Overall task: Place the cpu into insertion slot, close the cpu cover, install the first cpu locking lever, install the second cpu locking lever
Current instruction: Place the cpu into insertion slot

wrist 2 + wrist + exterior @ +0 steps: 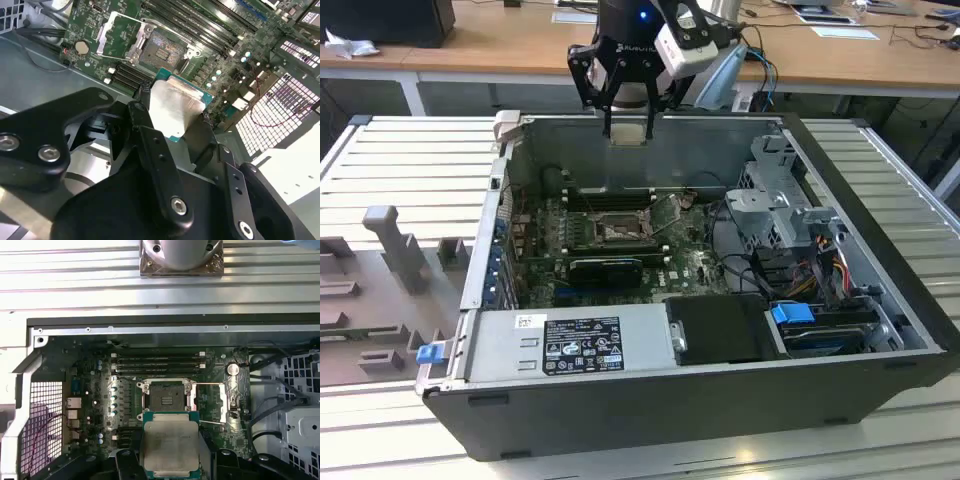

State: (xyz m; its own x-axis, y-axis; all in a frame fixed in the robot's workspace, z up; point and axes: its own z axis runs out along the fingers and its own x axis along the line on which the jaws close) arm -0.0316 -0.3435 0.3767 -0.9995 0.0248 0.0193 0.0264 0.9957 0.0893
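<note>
My gripper (628, 128) hangs over the back wall of the open computer case (880, 260), shut on the cpu (628, 135). The cpu (171, 445) is a silvery-grey square chip with a green rim, held by its two side edges between black fingers (150, 145). On the green motherboard below lies the insertion slot (167, 395), a black-framed square socket (162, 50) with its contacts bare. The cpu cover (227, 400), a thin silvery frame, is swung open beside the socket (618, 232). The chip is apart from the socket, well above the board.
Long black memory slots (157, 360) run beside the socket. A grey labelled power supply (570, 345) and a black box (715, 330) fill the case's near side, with a drive cage (780, 200) and cables on the exterior view's right. Grey fixtures (390, 250) stand outside the case.
</note>
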